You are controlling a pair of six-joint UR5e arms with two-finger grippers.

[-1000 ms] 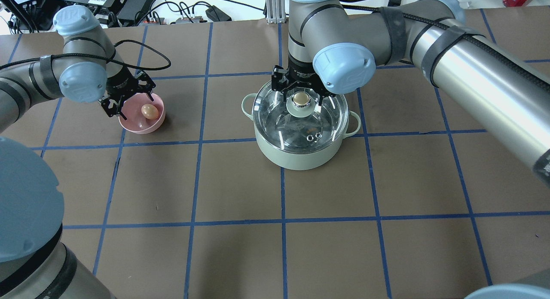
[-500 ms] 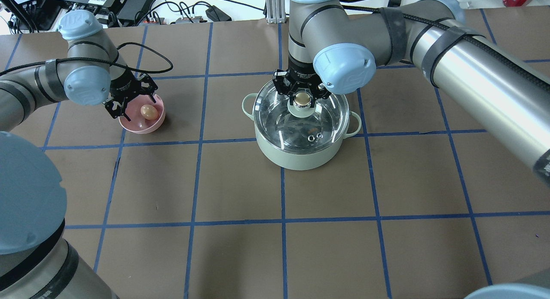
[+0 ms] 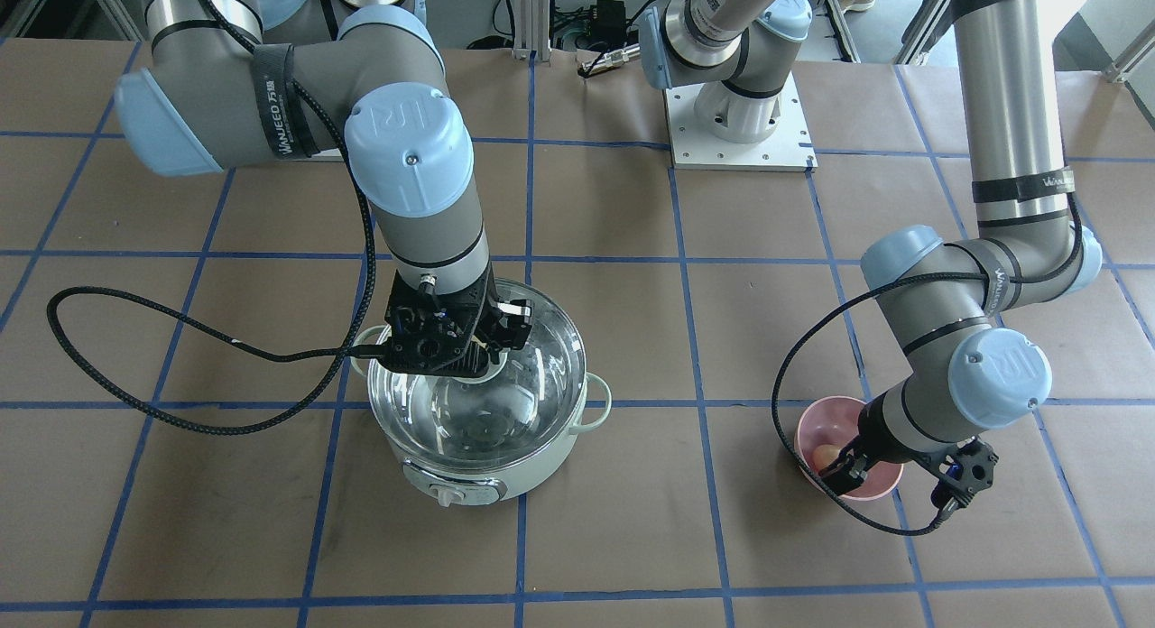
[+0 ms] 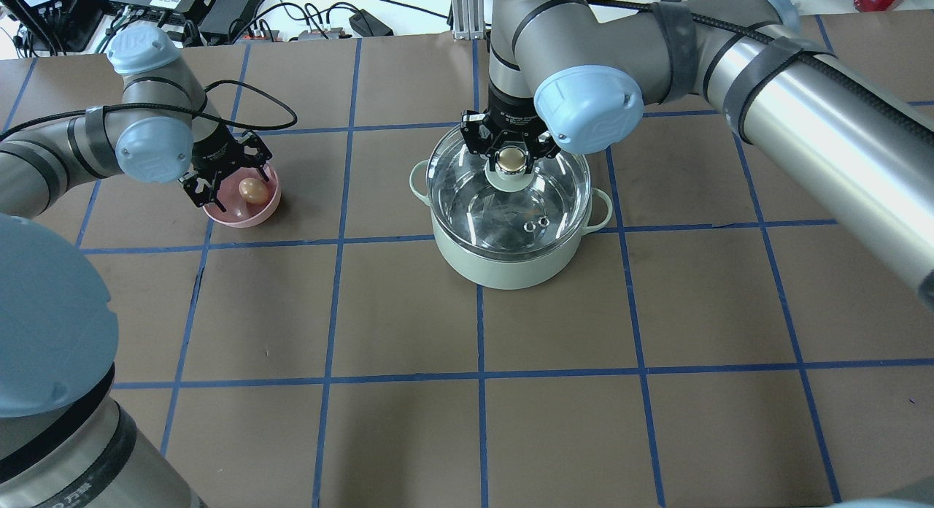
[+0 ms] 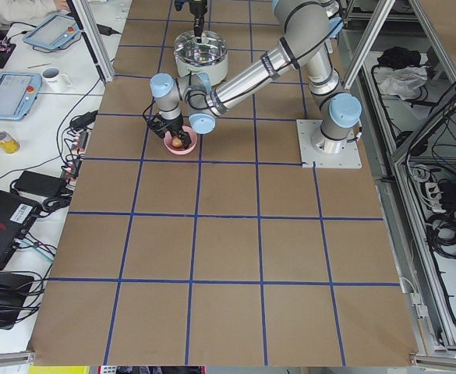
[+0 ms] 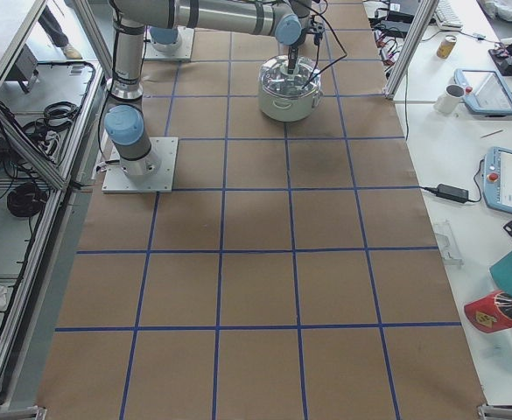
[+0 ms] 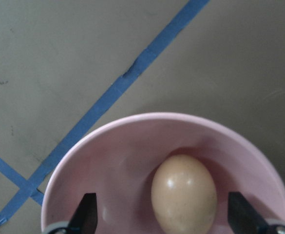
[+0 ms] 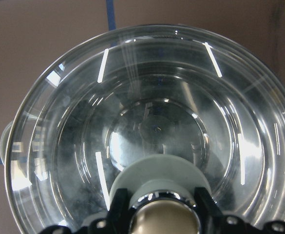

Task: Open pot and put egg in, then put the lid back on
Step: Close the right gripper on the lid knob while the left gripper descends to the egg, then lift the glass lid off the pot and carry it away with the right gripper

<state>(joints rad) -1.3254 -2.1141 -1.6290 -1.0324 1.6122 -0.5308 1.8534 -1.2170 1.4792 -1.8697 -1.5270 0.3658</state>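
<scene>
The mint-green pot (image 4: 503,266) stands mid-table; it also shows in the front view (image 3: 478,470). My right gripper (image 4: 512,158) is shut on the beige-topped knob (image 8: 164,222) of the glass lid (image 4: 474,201). The lid sits on the pot's rim in the front view (image 3: 541,339). The tan egg (image 4: 253,190) lies in a pink bowl (image 4: 237,217). My left gripper (image 4: 228,176) is open and low over the bowl. In the left wrist view its fingertips (image 7: 87,213) straddle the egg (image 7: 183,195) without touching it.
The table is brown paper with a blue tape grid. The left arm's black cable (image 4: 270,106) loops in front of the bowl in the front view. The right arm's cable (image 3: 180,411) hangs in the air beside the pot. The pot's control knob (image 3: 444,494) faces the operators' side.
My left gripper has moved over the bowl, closer to the egg. My right gripper has closed in on the lid knob, and the lid has shifted slightly.
</scene>
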